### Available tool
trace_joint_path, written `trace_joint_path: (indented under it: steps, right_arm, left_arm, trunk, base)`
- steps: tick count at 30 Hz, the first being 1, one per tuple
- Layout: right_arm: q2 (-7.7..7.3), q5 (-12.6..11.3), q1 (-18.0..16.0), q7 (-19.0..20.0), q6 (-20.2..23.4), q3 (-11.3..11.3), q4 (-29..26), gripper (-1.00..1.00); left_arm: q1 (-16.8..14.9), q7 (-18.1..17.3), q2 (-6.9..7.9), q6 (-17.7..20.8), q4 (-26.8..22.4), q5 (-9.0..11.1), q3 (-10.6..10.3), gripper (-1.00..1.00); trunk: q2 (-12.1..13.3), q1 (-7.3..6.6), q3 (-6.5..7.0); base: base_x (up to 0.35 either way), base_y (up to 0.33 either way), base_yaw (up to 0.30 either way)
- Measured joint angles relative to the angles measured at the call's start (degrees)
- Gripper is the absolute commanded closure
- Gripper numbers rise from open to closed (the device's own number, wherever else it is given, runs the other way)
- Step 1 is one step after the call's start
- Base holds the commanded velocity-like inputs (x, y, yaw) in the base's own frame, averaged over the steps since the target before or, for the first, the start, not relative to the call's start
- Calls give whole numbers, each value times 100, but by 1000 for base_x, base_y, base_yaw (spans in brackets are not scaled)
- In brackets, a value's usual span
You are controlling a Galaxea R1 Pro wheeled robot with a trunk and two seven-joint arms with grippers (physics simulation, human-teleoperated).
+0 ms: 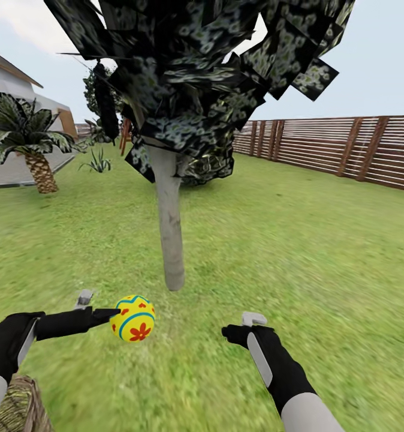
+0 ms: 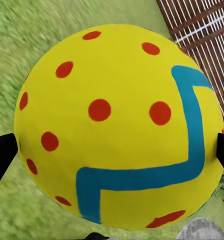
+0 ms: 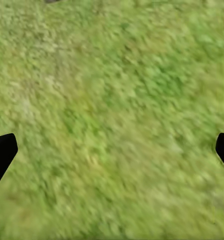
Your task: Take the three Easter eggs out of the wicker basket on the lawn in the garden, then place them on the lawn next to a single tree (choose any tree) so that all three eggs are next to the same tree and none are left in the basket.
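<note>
Head view, left gripper (image 1: 109,317) clamping egg (image 1: 133,318)

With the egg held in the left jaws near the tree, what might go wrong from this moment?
1. The Easter egg is round and smooth, and the left gripper touches it only at two side points; it may slip out early.
2. It hangs above the lawn; dropped from there it could roll away from the tree.
3. The wicker basket sits by the left arm; swinging the arm could knock it.
</note>
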Motion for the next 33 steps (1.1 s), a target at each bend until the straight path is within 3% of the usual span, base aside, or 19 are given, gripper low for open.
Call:
trace_joint_path:
  steps: [3, 6, 9, 13, 16, 17, 20, 24, 33]
  right_arm:
    - [0, 0, 0, 0, -2, 0, 5, -100]
    - [0, 4, 0, 0, -8, 1, 6, -100]
    - [0, 8, 0, -8, -16, 1, 8, -100]
    - [0, 9, 0, -20, -26, 1, 15, -100]
    - [0, 15, -1, -37, -36, 8, 19, -100]
    - [0, 17, -1, -46, -37, 10, 24, -100]
    - [0, 18, -1, -117, -38, 11, 33, -100]
    - [0, 88, -1, -236, -37, 24, 35, -100]
    - [0, 99, -1, -301, -41, 51, 35, -100]
  left_arm:
    - [0, 444, -97, 0, 0, -3, -2, 100]
    - [1, 1216, -253, 4, 0, -2, -1, 100]
    - [2, 2301, -509, 14, 0, -6, 2, 100]
    - [1, 4207, -978, 5, 2, 2, 1, 100]
    - [1, 5226, -1237, -34, 0, 8, 3, 100]
    - [1, 5553, -1328, -215, -1, 12, 1, 100]
    - [1, 6078, -1497, -542, 35, 6, -4, 100]
    - [1, 6760, -1667, -639, 73, 1, -10, 100]
    - [1, 6895, -1845, -851, 114, 1, -15, 100]
  trunk:
    - [0, 0, 20]
    - [0, 0, 41]
    - [0, 0, 61]
    - [0, 0, 85]
    - [0, 0, 99]
    - [0, 0, 101]
    - [0, -1, 104]
    - [0, -2, 104]
    - [0, 0, 104]
  base:
    - [0, -304, -166]
    - [0, -304, -141]
    - [0, -304, -122]
    - [0, -297, -101]
    - [0, -117, -38]
    - [15, -28, -9]
    - [94, -33, -3]
    - [230, -88, 36]
    - [102, -67, 134]
